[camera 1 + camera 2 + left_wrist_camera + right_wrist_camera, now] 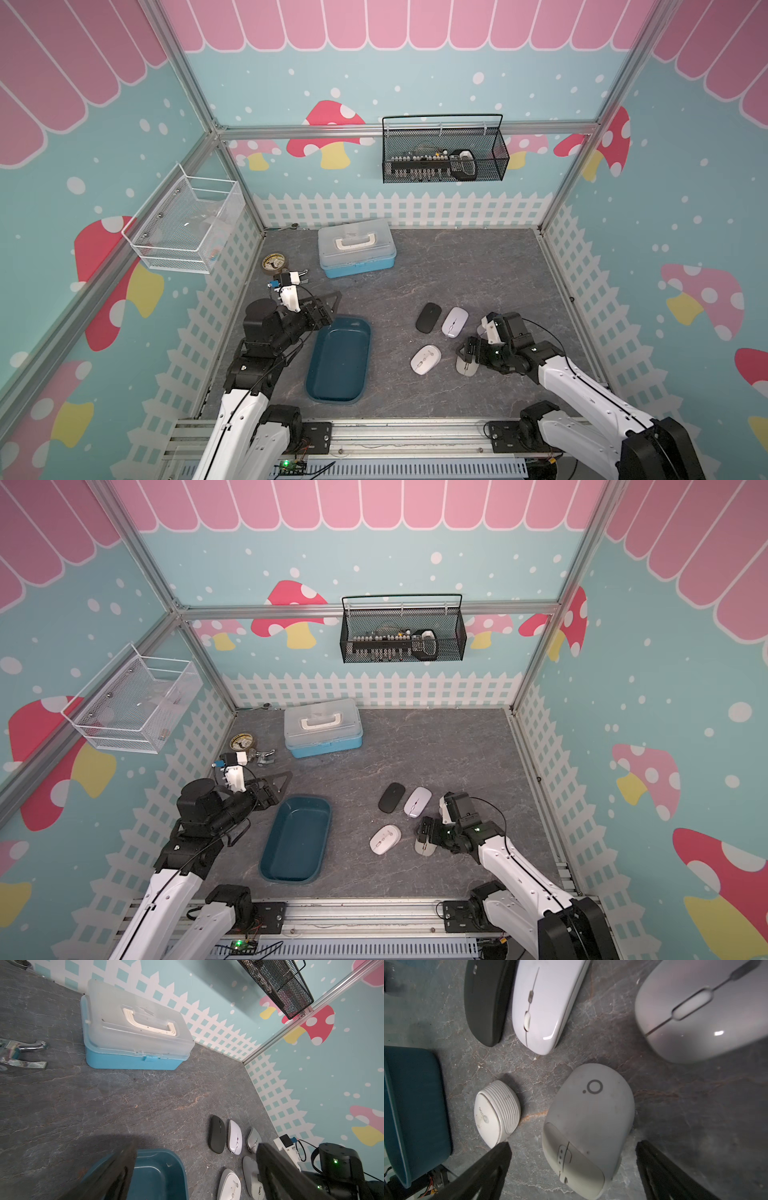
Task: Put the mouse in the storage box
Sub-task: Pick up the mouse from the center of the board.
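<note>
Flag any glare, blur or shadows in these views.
Right wrist view: glare streaks on the glossy white mouse and glossy grey mouse; the end effector's fingers blurred. Left wrist view: shadow on the table beside the storage box. Both top views: evenly lit.

Left arm [241, 419] and right arm [582, 388] were white-shelled, black-jointed; black cables [575, 370] looped behind the jaws. A green light [497, 352] glowed behind the right jaws.

Open floor [390, 374] beside storage box [338, 365]
</note>
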`<act>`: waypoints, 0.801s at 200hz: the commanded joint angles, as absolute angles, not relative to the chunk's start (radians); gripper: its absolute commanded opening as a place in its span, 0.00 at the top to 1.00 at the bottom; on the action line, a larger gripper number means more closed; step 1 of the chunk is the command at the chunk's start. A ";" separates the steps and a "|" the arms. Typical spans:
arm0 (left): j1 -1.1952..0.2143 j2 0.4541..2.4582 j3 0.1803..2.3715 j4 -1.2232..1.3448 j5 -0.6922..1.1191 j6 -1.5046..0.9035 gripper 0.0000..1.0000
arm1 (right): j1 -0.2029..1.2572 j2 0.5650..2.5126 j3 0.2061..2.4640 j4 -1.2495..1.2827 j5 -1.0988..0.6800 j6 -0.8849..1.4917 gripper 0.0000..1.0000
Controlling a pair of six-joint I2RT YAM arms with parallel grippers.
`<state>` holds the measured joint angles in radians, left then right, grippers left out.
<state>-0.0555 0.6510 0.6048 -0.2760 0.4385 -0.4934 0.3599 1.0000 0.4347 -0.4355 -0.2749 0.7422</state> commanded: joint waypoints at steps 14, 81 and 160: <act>-0.058 0.636 0.596 -0.271 0.428 -0.489 0.02 | 0.405 1.031 0.436 -0.431 -0.190 0.782 0.03; -0.058 0.658 0.591 -0.264 0.451 -0.486 0.01 | 0.512 1.166 0.485 -0.448 -0.073 0.832 0.03; -0.059 0.663 0.588 -0.263 0.444 -0.495 0.01 | 0.614 1.241 0.517 -0.521 0.076 0.872 0.09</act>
<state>-0.0559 0.6579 0.5999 -0.2722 0.4389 -0.4938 0.5838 1.1976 0.5224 -0.4313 0.0143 0.8307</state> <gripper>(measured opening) 0.987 0.920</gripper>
